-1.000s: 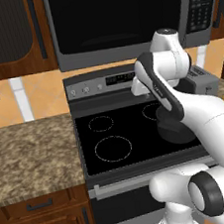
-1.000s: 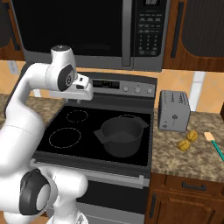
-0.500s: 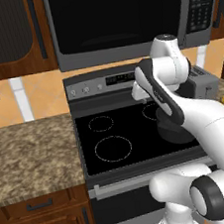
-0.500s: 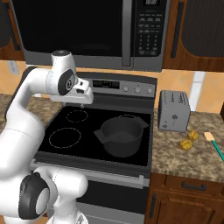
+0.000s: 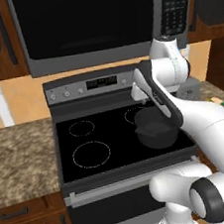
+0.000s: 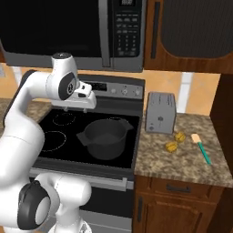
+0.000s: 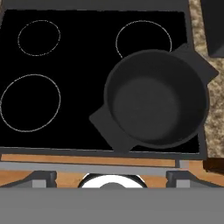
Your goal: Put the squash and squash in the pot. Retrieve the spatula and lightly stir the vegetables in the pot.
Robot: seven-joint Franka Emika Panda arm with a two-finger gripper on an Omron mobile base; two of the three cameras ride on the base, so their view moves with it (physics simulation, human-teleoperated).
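In the right base view, the granite counter (image 6: 191, 164) lies nearest, at the lower right of the frame. On it the spatula (image 6: 201, 148) lies flat, its cream blade toward the wall and its teal handle running toward the front edge. Just left of the spatula sit the two squash, the nearer squash (image 6: 171, 146) and the farther squash (image 6: 180, 136), close together and apart from the blade. Further left, past the counter's edge, the pot (image 6: 105, 139) stands upright on the front right burner of the black stove (image 6: 59, 145). In the hand view the pot (image 7: 155, 100) takes up the centre right of the frame, with its bare dark bottom showing and one side handle pointing to the lower left. The gripper (image 6: 81, 105) hangs over the front half of the cooktop, above and to the left of the pot and touching nothing. Both squash and the spatula lie well apart from it, toward the right of the frame. Its fingers are spread apart. Behind the squash a grey toaster (image 6: 161, 112) stands against the wall, and a dark microwave (image 6: 68, 32) spans the top of the frame.
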